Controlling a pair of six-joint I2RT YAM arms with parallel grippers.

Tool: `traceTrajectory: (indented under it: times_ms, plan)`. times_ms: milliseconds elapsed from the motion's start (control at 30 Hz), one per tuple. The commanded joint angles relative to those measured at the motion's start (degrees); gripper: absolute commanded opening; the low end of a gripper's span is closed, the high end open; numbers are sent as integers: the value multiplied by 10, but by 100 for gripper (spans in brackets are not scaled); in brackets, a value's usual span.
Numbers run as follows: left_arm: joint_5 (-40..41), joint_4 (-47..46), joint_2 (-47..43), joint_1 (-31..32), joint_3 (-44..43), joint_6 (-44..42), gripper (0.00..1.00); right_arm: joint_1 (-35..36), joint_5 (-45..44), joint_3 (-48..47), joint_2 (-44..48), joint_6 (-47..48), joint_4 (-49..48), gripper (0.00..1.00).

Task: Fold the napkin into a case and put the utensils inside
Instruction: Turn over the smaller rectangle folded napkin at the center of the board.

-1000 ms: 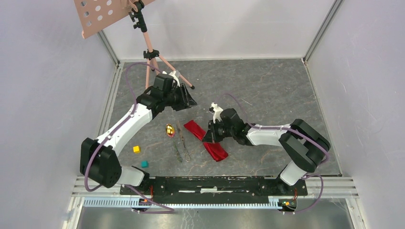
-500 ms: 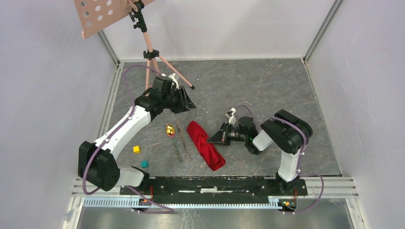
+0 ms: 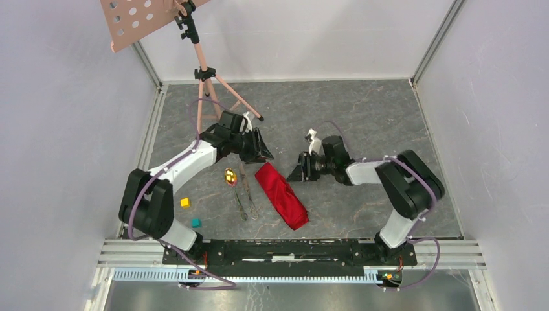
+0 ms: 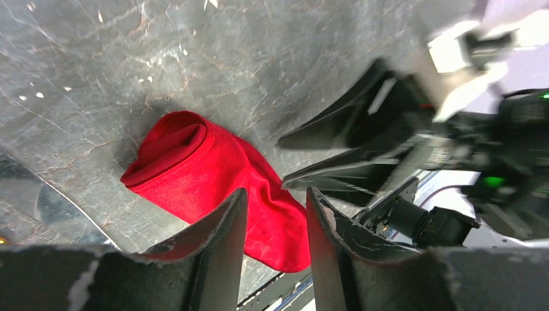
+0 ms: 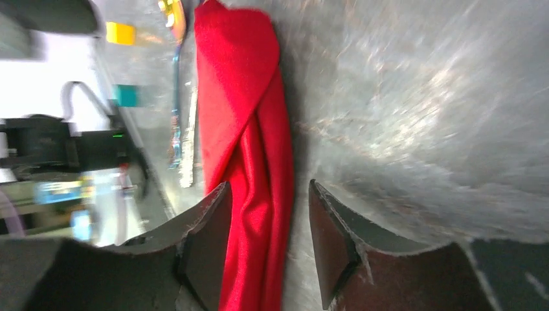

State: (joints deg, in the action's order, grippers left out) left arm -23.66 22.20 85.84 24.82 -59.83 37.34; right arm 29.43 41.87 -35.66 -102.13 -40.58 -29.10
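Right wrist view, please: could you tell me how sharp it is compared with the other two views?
Right wrist view: the napkin is fairly crisp, but the floor beside it is streaked and the left background is smeared. Left wrist view: the napkin is sharp, the right gripper blurred. Top view: sharp and evenly lit, with a glint on the spoon.

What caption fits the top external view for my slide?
Folded red napkin lies beside the utensils; left claw and right claw open near its far end.

Yel. block [image 3: 185, 203]: on grey tabletop [image 3: 362, 110], well to near-left of left pincer [image 3: 260, 150].
Teal block [image 3: 195, 222]: near yel. one, nearer still.
Stand [image 3: 206, 78]: pink tripod w/ perforated board [image 3: 139, 19], beyond pincer.
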Motion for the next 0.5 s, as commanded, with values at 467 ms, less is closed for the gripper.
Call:
traceTrajectory:
  times_ms: [467]
  plan:
    - [-21,-132,124,3,32,47,37,156,-152,28,261,223,296,19]
